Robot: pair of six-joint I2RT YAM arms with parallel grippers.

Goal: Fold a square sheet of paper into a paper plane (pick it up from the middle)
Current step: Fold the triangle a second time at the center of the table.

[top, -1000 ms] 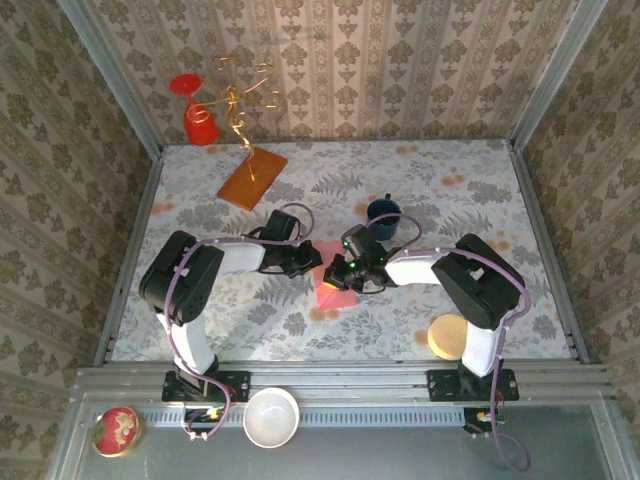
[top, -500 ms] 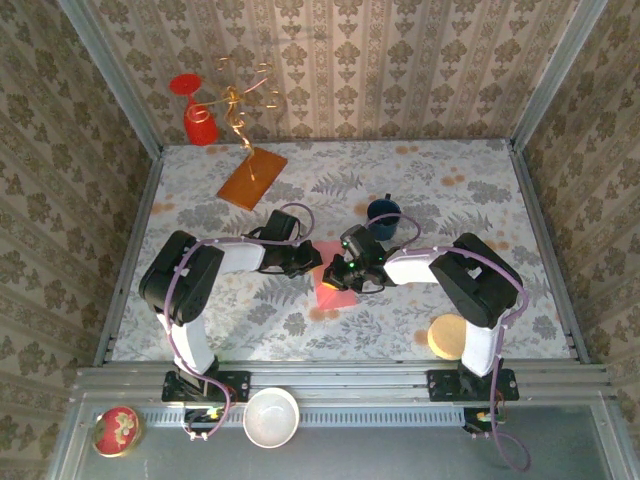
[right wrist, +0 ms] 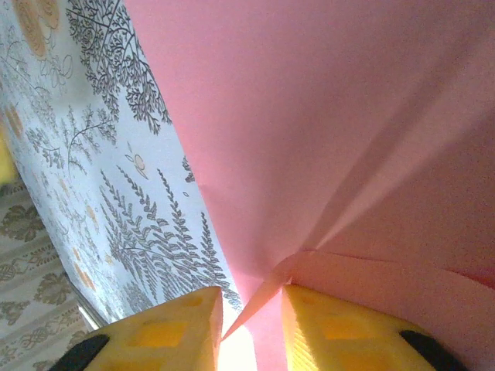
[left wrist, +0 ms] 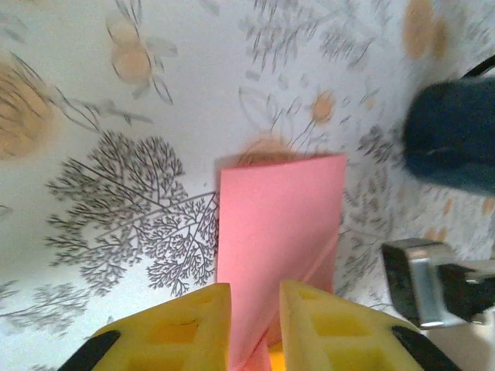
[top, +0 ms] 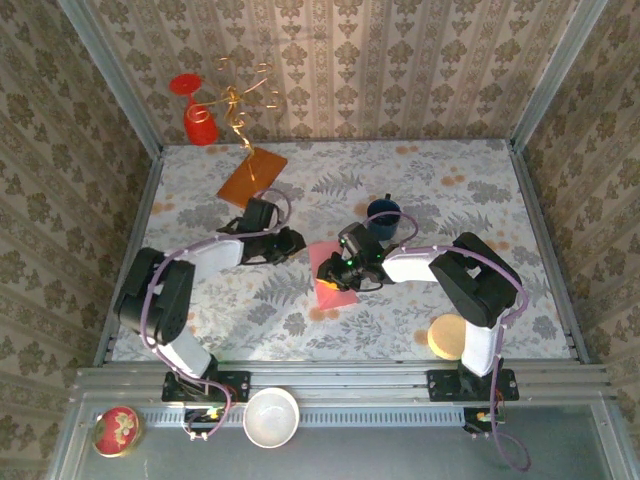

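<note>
Mid-table on the floral table (top: 480,200), a little right of centre: sheet of paper (top: 332,282), pink-red and creased, not yet a dart shape. In the left wrist view (left wrist: 278,224), seen as a flat pink panel with a straight far edge and a diagonal fold line along its right side. In the right wrist view (right wrist: 348,116), several creases running together toward a point close to the fingers.

Right gripper (top: 333,270) down at the paper's middle-left part, arm reaching in from the right. From its own camera (right wrist: 246,297), yellow fingers (right wrist: 340,325) parted by a narrow gap, a pointed flap of paper sitting in that gap and not squeezed.

Left gripper (top: 296,243) just left of the sheet, at its far-left corner. From its wrist camera (left wrist: 255,295), yellow fingers (left wrist: 186,325) likewise set slightly apart, the paper's near end running down between them; contact with the pads impossible to judge.

Just beyond the right wrist, a dark blue cup (top: 383,212), blurred at the right edge of the left wrist view (left wrist: 452,147). Far left, an orange-brown board (top: 252,177), well apart from the paper. Near right, a round tan disc (top: 450,336). On the front rail, a white bowl (top: 271,416) and a red round tin (top: 117,430).
</note>
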